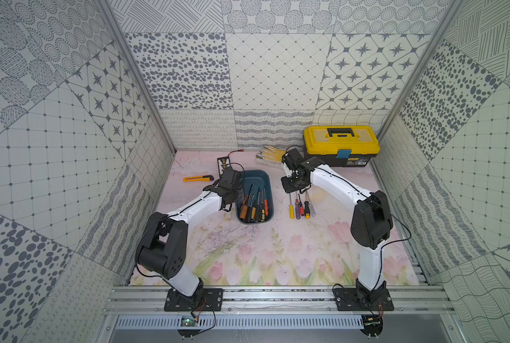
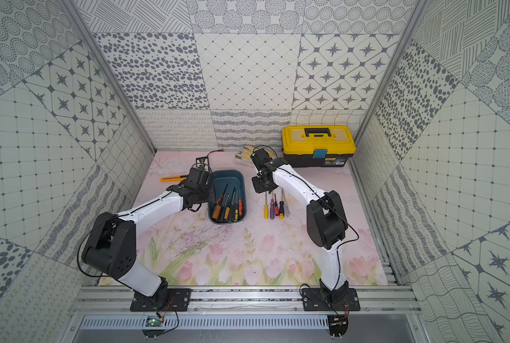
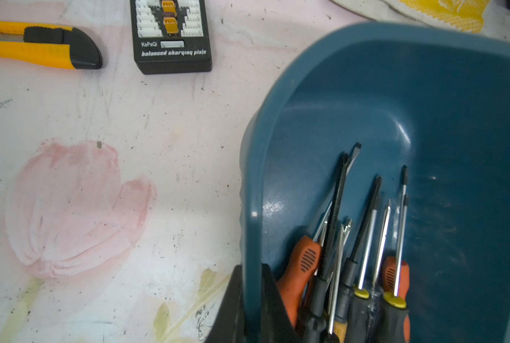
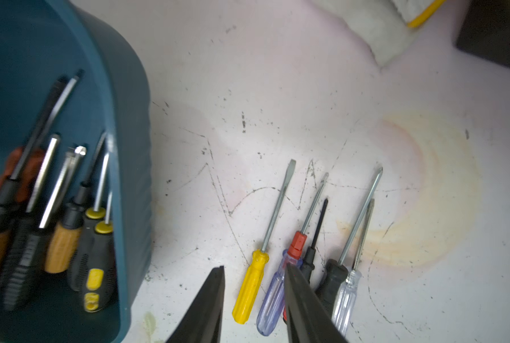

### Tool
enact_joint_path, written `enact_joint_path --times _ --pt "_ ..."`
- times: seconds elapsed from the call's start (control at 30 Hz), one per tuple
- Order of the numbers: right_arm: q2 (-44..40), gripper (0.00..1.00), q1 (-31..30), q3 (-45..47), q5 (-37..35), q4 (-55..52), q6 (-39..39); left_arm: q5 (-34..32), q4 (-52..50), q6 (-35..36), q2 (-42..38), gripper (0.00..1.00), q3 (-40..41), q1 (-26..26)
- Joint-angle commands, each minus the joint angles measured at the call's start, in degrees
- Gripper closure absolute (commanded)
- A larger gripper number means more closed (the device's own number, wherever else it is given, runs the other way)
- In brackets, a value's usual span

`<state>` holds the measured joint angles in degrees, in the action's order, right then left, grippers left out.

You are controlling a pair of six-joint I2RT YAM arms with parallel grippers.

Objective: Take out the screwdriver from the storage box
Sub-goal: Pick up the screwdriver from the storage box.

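The teal-blue storage box [image 1: 255, 178] stands mid-table and holds several screwdrivers [image 1: 252, 206] with orange, black and yellow handles, their tips pointing to the back. My left gripper [image 3: 252, 267] is shut on the box's left wall, one finger inside and one outside. Right of the box, several screwdrivers [image 1: 299, 206] lie in a row on the mat. My right gripper [image 4: 255, 267] hovers open just above the yellow-handled screwdriver [image 4: 252, 282] at the row's left end, and nothing is held between its fingers. A purple-handled one [image 4: 273, 306] lies beside it.
A yellow-lidded black toolbox [image 1: 341, 144] stands at the back right, with work gloves [image 1: 270, 154] to its left. A yellow utility knife [image 1: 197, 178] and a black charging board [image 3: 170, 38] lie behind the left gripper. The floral mat [image 1: 262, 252] covers the table.
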<state>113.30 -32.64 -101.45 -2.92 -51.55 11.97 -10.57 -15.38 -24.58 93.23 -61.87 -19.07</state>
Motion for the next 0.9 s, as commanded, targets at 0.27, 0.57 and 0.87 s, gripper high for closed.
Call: enact_joint_path --times 0.27,0.57,0.87 --pt "-4.04 0.55 -1.64 5.21 21.7 17.97 12.71 2.48 5.79 -1.41 -1.18 1.0 0.08 0.08" --pt "-0.7 0.52 -4.85 6.11 28.55 22.95 17.55 2.75 6.02 -1.85 -1.12 1.0 0.23 -0.08" --pt "3.47 0.52 -6.35 6.17 31.22 23.11 21.66 2.37 6.0 -1.79 -1.08 1.0 0.14 -0.05"
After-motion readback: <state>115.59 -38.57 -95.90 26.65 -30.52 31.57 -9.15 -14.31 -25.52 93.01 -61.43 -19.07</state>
